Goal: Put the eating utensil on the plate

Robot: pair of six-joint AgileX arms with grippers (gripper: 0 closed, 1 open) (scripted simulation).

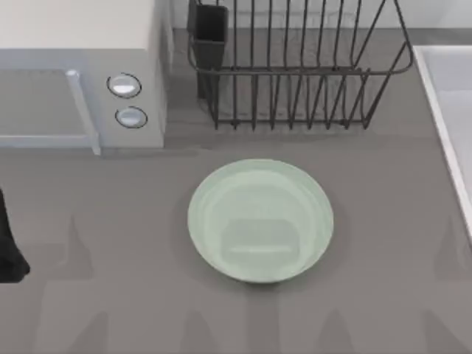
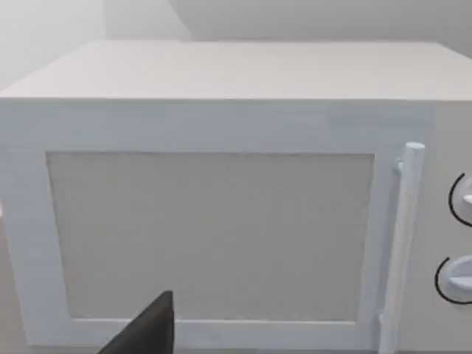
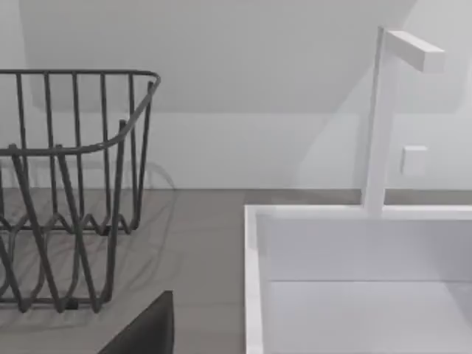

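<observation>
Plate [image 1: 259,221], pale mint green and bare, sits mid-table nearest me. A dark piece of the left arm [image 1: 9,247] rests at the table's left edge, well apart from it; whether either gripper is open or closed, I cannot tell. Farther back stand a white microwave [image 1: 81,66] on the left, a dark wire dish rack [image 1: 295,66] behind the plate, and a white sink [image 1: 451,110] on the right.
</observation>
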